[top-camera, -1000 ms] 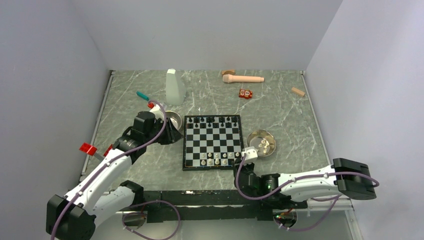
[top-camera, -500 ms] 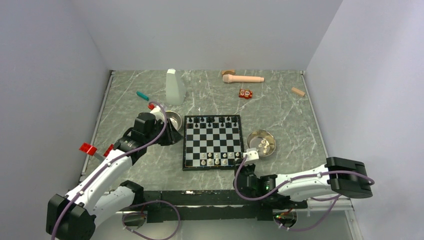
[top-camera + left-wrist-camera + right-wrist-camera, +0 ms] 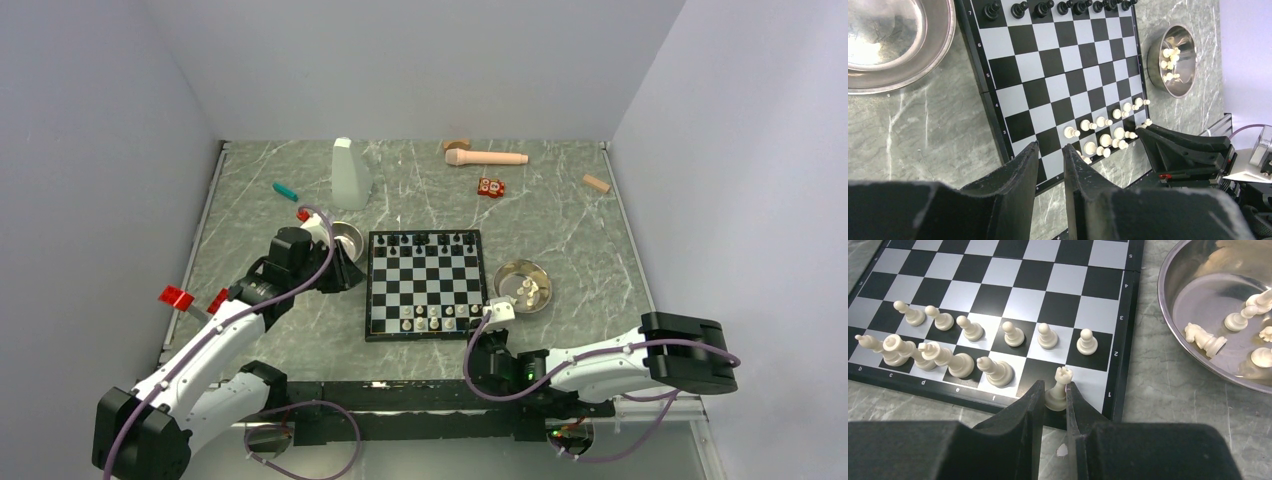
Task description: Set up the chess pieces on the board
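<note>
My right jaws [image 3: 1054, 395]: low at the near-right corner of the board [image 3: 1013, 290], clamped on a white rook [image 3: 1060, 387]. Rook upright, base at the first row; can't tell if it rests fully on the square.

Tight quarters. A tall white piece [image 3: 995, 371] stands just left of the rook, and a pawn [image 3: 1087, 342] one row beyond, to the right. The other white pieces [image 3: 432, 318] crowd the two near rows leftward.

Right of the board, near its edge: a steel bowl [image 3: 1193, 300], several white pieces lying loose inside.

My left jaws [image 3: 1050, 155]: above the counter [image 3: 923, 130] at the board's left edge, parted a little, nothing between them. A second steel bowl [image 3: 933, 50] sits just beyond, beside the board's far-left corner.

Black pieces [image 3: 425, 240] line the far row.

Farther back, well apart from the board: pale bottle [image 3: 350, 175], teal stick [image 3: 286, 191], wooden pestle [image 3: 487, 157], red toy block [image 3: 490, 187], small wooden block [image 3: 596, 183].
</note>
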